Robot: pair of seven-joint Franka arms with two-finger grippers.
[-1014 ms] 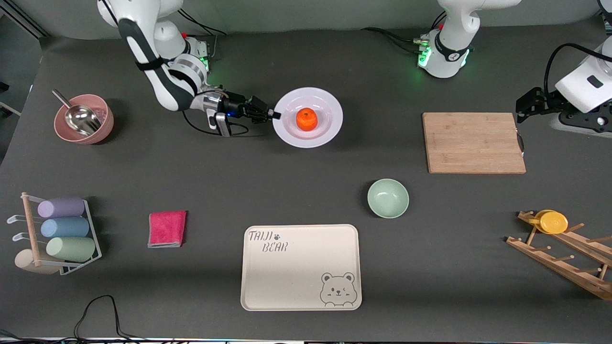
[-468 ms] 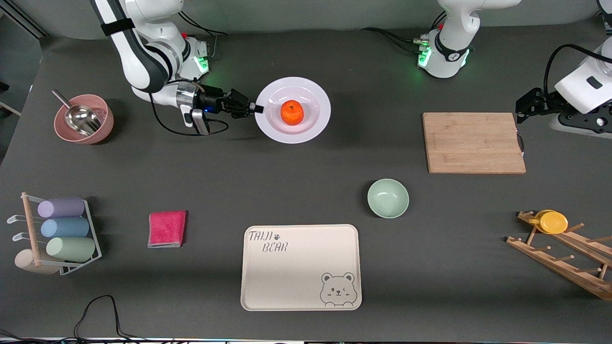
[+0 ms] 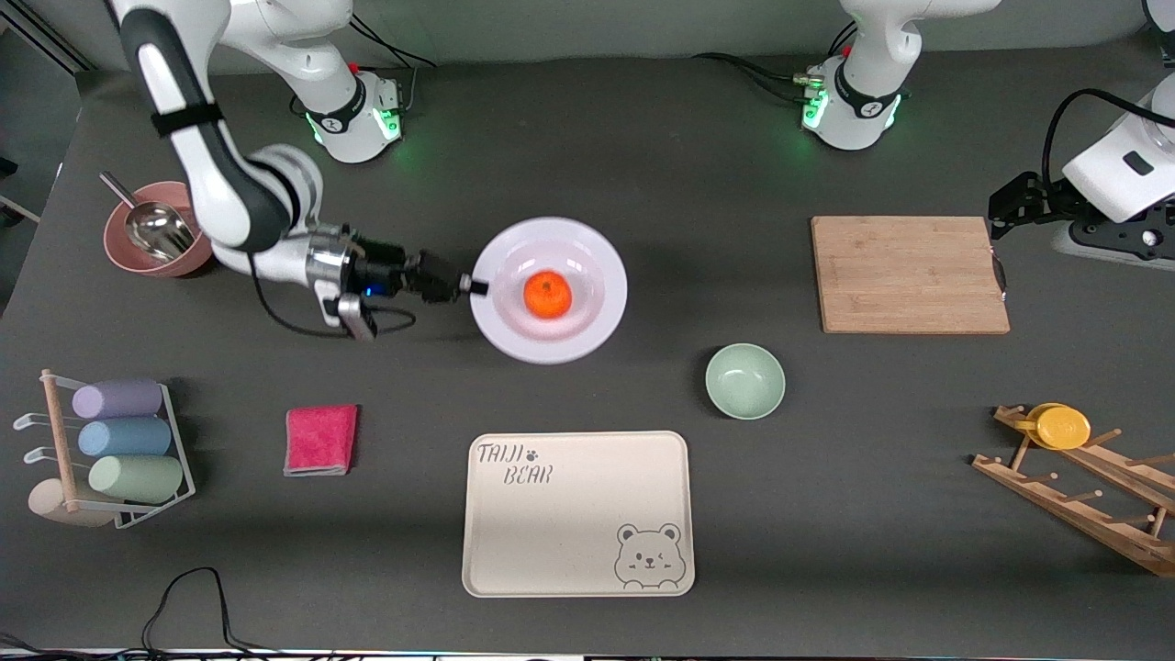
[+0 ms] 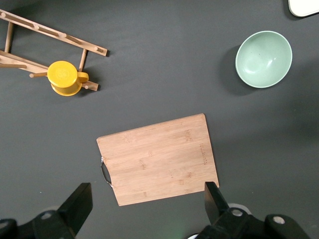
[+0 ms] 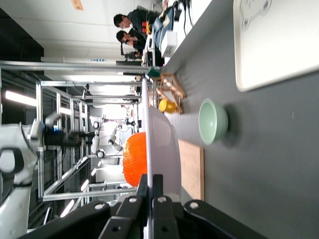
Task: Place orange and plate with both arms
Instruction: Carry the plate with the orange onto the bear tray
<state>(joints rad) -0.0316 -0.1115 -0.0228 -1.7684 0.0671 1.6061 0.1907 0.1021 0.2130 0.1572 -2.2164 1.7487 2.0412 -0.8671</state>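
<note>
Orange [image 3: 548, 296]: sits in the well of the white plate [image 3: 587, 252], about at its middle; the right wrist view shows it [image 5: 135, 158] as a bright dimpled ball rising above the plate's thin rim [image 5: 162, 134].
Plate: held level in the air by its rim, out in front of the right tool [image 3: 477, 286], over bare dark desk [image 3: 643, 138] between the arms' bases and the beige bear tray [image 3: 576, 514]; its shadow falls on the desk beneath it.
Right tool: clenched on the plate's rim at the edge toward the right arm's end of the desk; in the right wrist view its two black fingers [image 5: 157, 186] pinch the rim edge-on.
Right arm: reaches from its base down over the desk, forearm passing beside the pink bowl with a metal scoop [image 3: 158, 229].
Left tool [image 4: 148, 201]: released, its fingers [image 4: 79, 201] spread wide, hanging above the bamboo cutting board [image 3: 909, 274] at the left arm's end of the desk; the left arm waits there.
Below the left tool: the cutting board [image 4: 158, 159], with the pale-green bowl [image 4: 263, 59] and the yellow cup [image 4: 64, 78] on its wooden rack farther out.
Pale-green bowl [image 3: 744, 380]: on the desk, nearer to the front camera than the held plate, apart from it.
Pink cloth [image 3: 320, 439]: on the desk, nearer to the front camera than the right tool.
</note>
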